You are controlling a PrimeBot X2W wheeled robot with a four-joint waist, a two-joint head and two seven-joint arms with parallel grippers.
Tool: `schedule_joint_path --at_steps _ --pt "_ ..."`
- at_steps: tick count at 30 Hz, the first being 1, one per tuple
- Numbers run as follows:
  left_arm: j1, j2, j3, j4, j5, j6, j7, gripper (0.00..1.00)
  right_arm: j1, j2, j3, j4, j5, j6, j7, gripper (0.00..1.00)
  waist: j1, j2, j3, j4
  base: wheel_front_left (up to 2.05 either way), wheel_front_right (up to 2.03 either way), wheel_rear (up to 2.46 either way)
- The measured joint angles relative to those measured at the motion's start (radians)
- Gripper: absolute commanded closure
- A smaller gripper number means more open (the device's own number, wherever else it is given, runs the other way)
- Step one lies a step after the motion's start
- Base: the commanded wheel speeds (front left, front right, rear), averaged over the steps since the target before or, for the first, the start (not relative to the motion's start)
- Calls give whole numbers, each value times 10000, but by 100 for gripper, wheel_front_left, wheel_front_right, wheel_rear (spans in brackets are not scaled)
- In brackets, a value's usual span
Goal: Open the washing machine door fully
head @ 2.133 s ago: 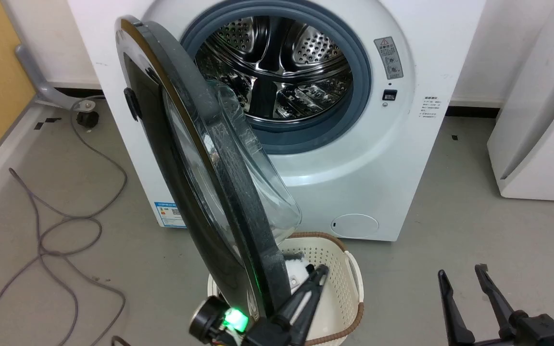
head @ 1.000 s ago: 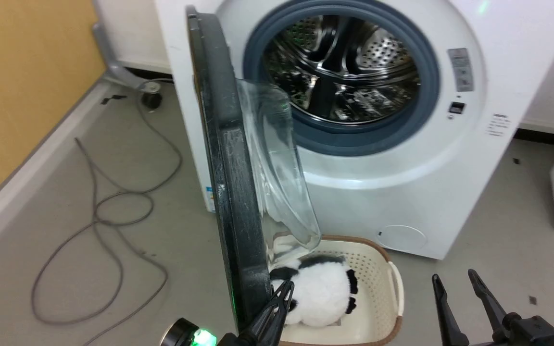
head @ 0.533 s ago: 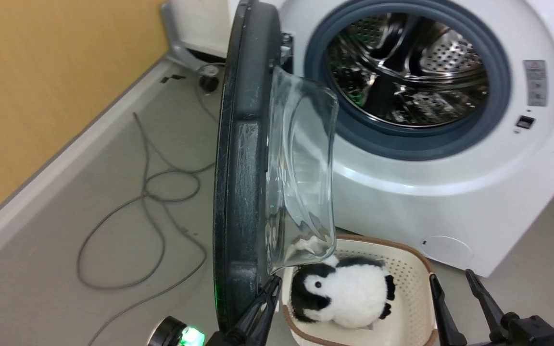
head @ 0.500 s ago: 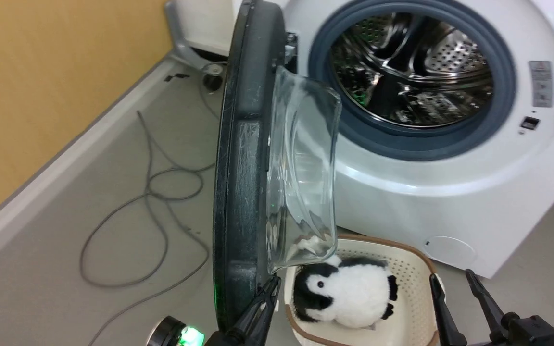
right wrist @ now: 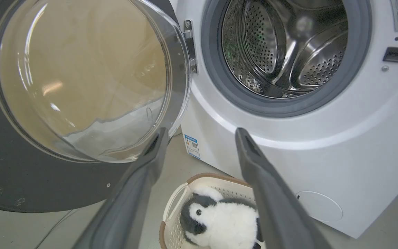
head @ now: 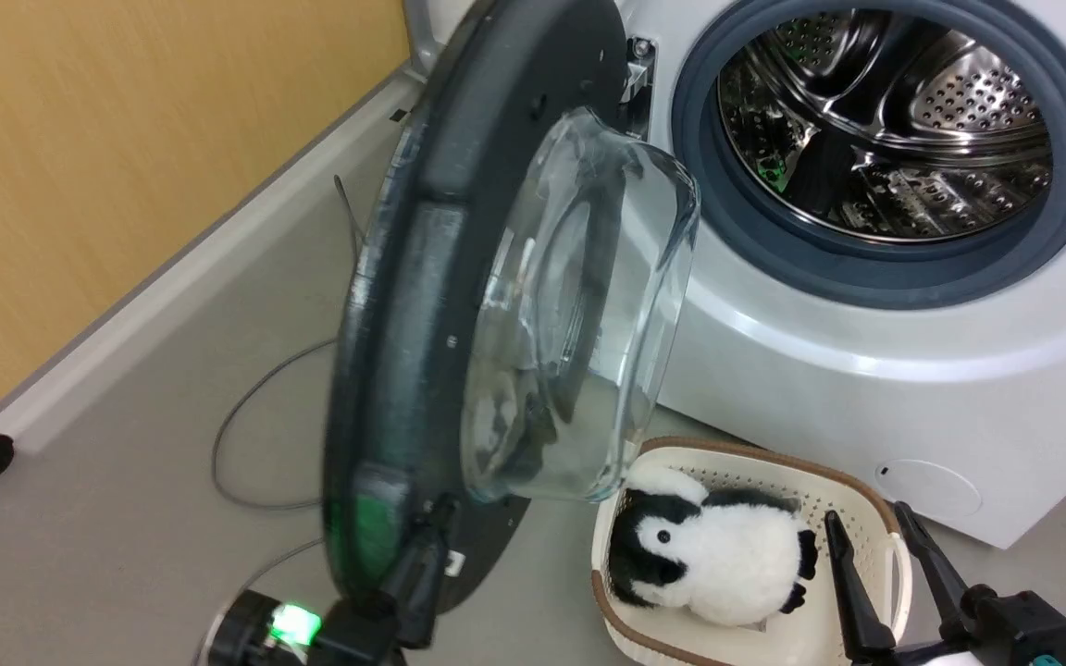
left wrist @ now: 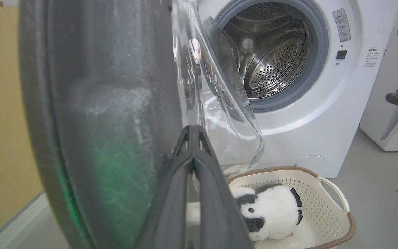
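Note:
The washing machine door (head: 403,305) is a big black disc hinged at the washer's left. It stands swung well out, and its clear glass bowl (head: 579,305) faces right, toward the basket. In the left wrist view the door (left wrist: 98,121) rises just left of my left gripper (left wrist: 192,129). That gripper is shut with nothing between its fingers, and its tips rest against the door's inner face near the lower rim; in the head view it (head: 440,513) sits at the door's bottom edge. My right gripper (head: 866,516) is open above the basket, apart from the door (right wrist: 12,173).
The steel drum mouth (head: 885,120) gapes open in the white washer (head: 866,370). A cream basket (head: 885,518) holding a black-and-white penguin plush (head: 709,564) sits on the floor before the washer. Grey cable (head: 246,435) loops on the floor left. A yellow wall (head: 126,139) runs along the left.
The head view has turned left and closed in. The door has swung further open, from edge-on to showing its inner face and bowl. My left gripper stays shut against its lower rim.

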Motion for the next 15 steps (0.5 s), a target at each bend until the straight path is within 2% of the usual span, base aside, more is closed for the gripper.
schedule_joint_path --at_steps 7,15 --pt "-534 265 817 422 -130 125 2 100 -159 0 10 86 -109 0 0 0 0 0 217 133 0 0 0" --pt "-1227 276 1766 1152 -546 203 0 100 -196 2 -186 84 -407 0 0 0 0 0 530 246 0 0 0"
